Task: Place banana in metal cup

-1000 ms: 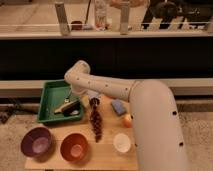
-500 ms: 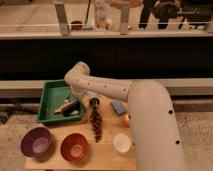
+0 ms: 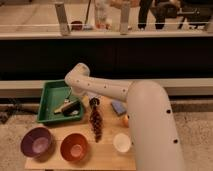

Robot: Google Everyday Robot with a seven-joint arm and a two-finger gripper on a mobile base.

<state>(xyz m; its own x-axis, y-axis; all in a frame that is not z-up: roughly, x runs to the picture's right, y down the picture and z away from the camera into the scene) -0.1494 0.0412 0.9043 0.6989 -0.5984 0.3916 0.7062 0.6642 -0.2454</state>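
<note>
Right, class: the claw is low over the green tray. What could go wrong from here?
1. The claw hovers low over the green tray; going lower, it might catch a wall and drag the tray.
2. The arm passes close to the dark red bunch; a low swing could knock it off the table.

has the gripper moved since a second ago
No, not visibly: the gripper sits over the same spot at the green tray's right wall, as before.
</note>
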